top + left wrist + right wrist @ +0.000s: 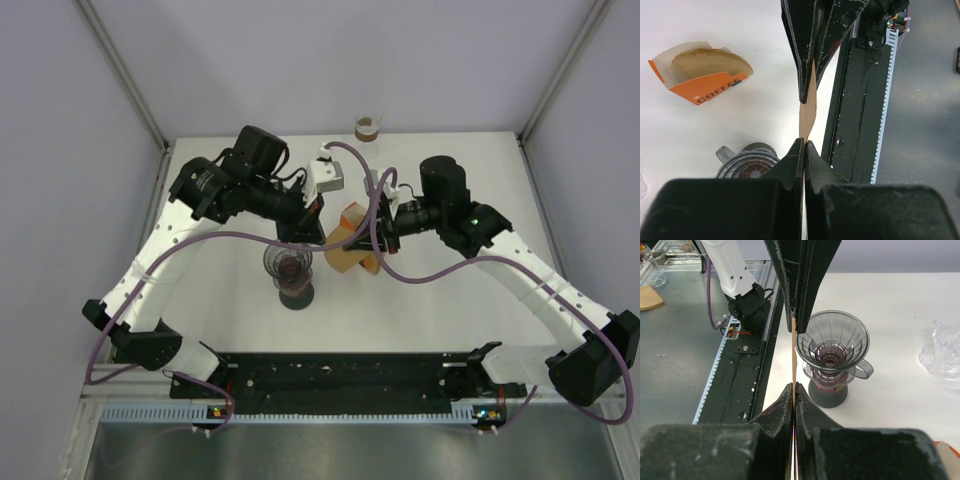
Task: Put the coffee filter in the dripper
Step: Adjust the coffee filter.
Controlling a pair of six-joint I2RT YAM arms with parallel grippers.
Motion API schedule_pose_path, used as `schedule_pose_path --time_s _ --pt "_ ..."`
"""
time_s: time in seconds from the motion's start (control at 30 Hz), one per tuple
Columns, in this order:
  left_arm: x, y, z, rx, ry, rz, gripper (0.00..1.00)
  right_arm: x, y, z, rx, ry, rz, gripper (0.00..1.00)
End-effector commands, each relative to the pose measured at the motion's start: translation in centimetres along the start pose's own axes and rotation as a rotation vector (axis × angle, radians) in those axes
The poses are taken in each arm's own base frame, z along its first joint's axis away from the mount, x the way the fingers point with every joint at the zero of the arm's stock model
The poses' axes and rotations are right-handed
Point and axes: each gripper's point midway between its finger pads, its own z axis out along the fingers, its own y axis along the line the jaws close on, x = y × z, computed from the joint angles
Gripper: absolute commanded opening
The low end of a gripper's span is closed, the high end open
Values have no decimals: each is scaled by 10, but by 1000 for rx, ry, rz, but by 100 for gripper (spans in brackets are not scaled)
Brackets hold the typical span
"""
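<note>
The left gripper [804, 145] has its scuffed matte-black fingers pinched tight on one edge of a thin tan paper coffee filter [806, 117], which is seen edge-on as a slightly bowed strip. Nearby stands the ribbed, smoky clear plastic cone dripper [832, 340] on its dark base (the filter hangs beside it, not inside). An open orange cardboard box [700, 82] holds more filters. The right gripper [794, 386] is clamped on the filter's opposite edge.
</note>
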Motion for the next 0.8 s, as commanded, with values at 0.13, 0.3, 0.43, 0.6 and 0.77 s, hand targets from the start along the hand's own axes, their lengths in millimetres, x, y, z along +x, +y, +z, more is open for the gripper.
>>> schedule_pose_path --time_s 0.13,0.3,0.43,0.6,0.77 --pt "-15 9 -8 -74 -49 56 0 -20 3 -3 -11 -28 -63 0" --pt "-18 11 -5 -79 -61 30 0 -21 4 -4 -16 -31 -67 0" --pt "-20 14 -6 -95 -63 34 0 -22 5 -4 -18 -32 -72 0" --pt "-20 14 -5 -89 -64 33 0 -22 5 -4 -17 -33 -74 0" --pt "-20 10 -4 -63 -65 34 0 -22 6 -4 -19 -33 -73 0"
